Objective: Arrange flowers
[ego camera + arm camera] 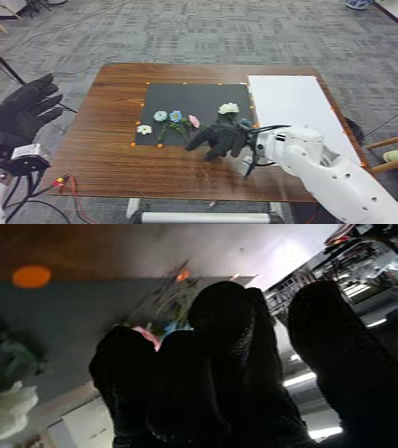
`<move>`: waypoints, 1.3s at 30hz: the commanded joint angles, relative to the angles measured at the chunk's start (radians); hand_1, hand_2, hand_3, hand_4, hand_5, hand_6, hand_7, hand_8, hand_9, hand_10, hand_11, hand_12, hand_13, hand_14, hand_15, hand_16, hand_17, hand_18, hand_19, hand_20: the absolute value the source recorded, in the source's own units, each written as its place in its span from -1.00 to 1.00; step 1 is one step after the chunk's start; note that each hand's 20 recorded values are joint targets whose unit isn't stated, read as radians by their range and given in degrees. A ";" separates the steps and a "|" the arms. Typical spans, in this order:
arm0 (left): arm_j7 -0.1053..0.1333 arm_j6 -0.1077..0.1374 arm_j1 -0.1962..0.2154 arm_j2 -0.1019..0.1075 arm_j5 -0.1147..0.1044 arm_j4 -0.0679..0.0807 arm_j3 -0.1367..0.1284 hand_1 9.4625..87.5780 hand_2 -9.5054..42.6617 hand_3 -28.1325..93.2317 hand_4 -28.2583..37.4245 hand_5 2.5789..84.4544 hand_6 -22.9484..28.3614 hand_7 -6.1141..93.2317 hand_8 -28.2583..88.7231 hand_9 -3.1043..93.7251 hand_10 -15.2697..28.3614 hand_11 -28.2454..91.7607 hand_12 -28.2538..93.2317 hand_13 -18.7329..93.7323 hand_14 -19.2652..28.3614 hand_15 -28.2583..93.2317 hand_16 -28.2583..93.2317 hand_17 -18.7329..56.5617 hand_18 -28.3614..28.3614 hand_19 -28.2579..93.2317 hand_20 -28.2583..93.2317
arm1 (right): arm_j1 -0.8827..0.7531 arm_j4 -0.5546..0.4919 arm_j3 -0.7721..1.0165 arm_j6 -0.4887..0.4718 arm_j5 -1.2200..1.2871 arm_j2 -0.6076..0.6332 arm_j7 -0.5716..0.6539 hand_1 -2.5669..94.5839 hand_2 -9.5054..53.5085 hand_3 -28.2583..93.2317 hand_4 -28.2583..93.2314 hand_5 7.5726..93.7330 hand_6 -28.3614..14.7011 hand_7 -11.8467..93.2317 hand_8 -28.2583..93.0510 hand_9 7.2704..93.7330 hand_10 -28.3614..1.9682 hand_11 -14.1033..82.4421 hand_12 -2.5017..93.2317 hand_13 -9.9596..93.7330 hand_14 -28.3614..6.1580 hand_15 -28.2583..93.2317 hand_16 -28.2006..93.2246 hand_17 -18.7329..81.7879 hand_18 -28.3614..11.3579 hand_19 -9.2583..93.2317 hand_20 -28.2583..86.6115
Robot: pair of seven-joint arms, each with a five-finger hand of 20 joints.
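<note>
My right fingers (224,136) hang mostly closed above the counter (133,172), towards its near edge, close by the large white flower (228,108), pink flower (194,121), blue flower (176,116), pale blue flower (161,116) and small white flower (144,129). My left fingers (19,112), open, sit beyond its left edge.

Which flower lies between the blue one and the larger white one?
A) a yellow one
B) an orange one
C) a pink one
C: the pink flower has the blue flower on its left and the larger white flower on its right.
</note>
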 commanded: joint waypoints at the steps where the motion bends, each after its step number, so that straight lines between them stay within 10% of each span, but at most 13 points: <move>1: 0.005 0.005 0.002 -0.004 0.000 -0.003 0.004 -0.64 -0.68 0.58 -1.00 -0.58 -0.05 -0.47 -0.68 -0.61 0.11 -0.22 -0.23 -0.57 0.31 0.14 -0.62 -0.85 0.63 0.07 -0.36 | -0.072 -0.026 0.082 0.109 0.076 0.038 0.018 -0.41 -0.65 0.91 -0.90 -0.10 0.46 -0.46 -0.76 0.81 0.12 0.41 -0.30 0.79 0.27 0.82 0.09 0.51 -0.71 1.00 0.77; 7: 0.006 0.010 0.020 -0.016 0.003 -0.004 0.001 -0.64 -0.68 0.58 -1.00 -0.58 -0.05 -0.47 -0.69 -0.61 0.11 -0.22 -0.23 -0.57 0.32 0.14 -0.62 -0.85 0.64 0.07 -0.36 | -0.305 -0.036 0.338 0.584 0.532 0.114 0.057 -0.44 -0.62 0.92 -0.92 0.00 0.38 -0.46 -0.74 0.56 0.08 0.25 -0.36 0.52 -0.01 0.73 0.03 0.17 -0.71 0.96 0.46; 10: 0.008 -0.001 0.027 -0.030 0.010 -0.003 0.008 -0.64 -0.68 0.58 -1.00 -0.58 -0.05 -0.47 -0.69 -0.61 0.10 -0.22 -0.23 -0.57 0.31 0.14 -0.62 -0.85 0.64 0.07 -0.36 | -0.411 -0.015 0.558 0.389 0.717 0.039 0.057 -0.48 -0.80 0.91 -0.96 -0.12 0.28 -0.45 -0.73 0.12 0.07 -0.06 -0.46 0.15 -0.07 0.60 -0.09 -0.09 -0.65 0.70 0.35; 15: 0.046 0.000 0.015 -0.058 0.033 -0.002 0.051 -0.62 -0.81 0.58 -1.00 -0.70 -0.10 -0.46 -0.68 -0.72 0.03 -0.26 -0.20 -0.61 0.27 0.11 -0.61 -0.87 0.67 0.07 -0.36 | -0.544 -0.029 0.641 0.497 1.079 -0.003 -0.071 -0.62 -1.00 0.83 -1.00 -0.50 0.18 -0.53 -0.67 -0.55 0.07 -0.57 -0.42 -0.49 -0.03 -0.02 -0.17 -0.56 -0.69 0.05 0.01; 23: 0.049 -0.041 -0.062 -0.080 0.070 -0.004 0.131 -0.62 -0.87 0.57 -1.00 -0.67 -0.08 -0.46 -0.68 -0.69 0.05 -0.28 -0.15 -0.61 0.26 0.09 -0.59 -0.87 0.66 0.06 -0.36 | -0.640 -0.070 0.738 0.363 1.053 -0.164 -0.066 -0.65 -1.00 0.81 -1.00 -0.54 0.27 -0.63 -0.65 -0.64 0.17 -0.75 -0.43 -0.59 0.07 -0.51 0.04 -0.75 -0.59 -0.16 -0.28; 29: -0.009 -0.126 -0.105 -0.097 0.113 0.014 0.163 -0.61 -0.85 0.57 -1.00 -0.67 -0.08 -0.47 -0.68 -0.69 0.05 -0.28 -0.16 -0.63 0.25 0.08 -0.59 -0.92 0.69 0.03 -0.38 | -0.688 -0.089 0.783 0.300 0.996 -0.318 -0.007 -0.68 -1.00 0.79 -1.00 -0.61 0.18 -0.68 -0.63 -0.65 0.18 -0.75 -0.41 -0.59 0.02 -0.52 0.09 -0.78 -0.65 -0.13 -0.27; 35: -0.011 -0.112 -0.148 -0.105 0.171 0.029 0.215 -0.60 -0.88 0.53 -1.00 -0.87 -0.10 -0.51 -0.64 -0.78 0.00 -0.35 -0.08 -0.67 0.26 0.02 -0.58 -0.94 0.81 0.05 -0.42 | -0.693 -0.106 0.747 0.347 1.023 -0.290 -0.031 -0.67 -1.00 0.79 -1.00 -0.61 0.15 -0.68 -0.62 -0.66 0.16 -0.76 -0.40 -0.61 0.01 -0.53 0.09 -0.79 -0.65 -0.14 -0.28; 39: 0.003 -0.096 -0.163 -0.113 0.170 0.033 0.244 -0.60 -0.90 0.52 -1.00 -0.82 -0.09 -0.51 -0.64 -0.77 0.00 -0.36 -0.06 -0.67 0.24 0.01 -0.56 -0.94 0.77 0.05 -0.43 | -0.702 -0.141 0.726 0.393 1.057 -0.278 -0.081 -0.67 -1.00 0.80 -0.99 -0.64 0.10 -0.70 -0.62 -0.67 0.15 -0.77 -0.40 -0.61 0.01 -0.54 0.10 -0.78 -0.61 -0.15 -0.29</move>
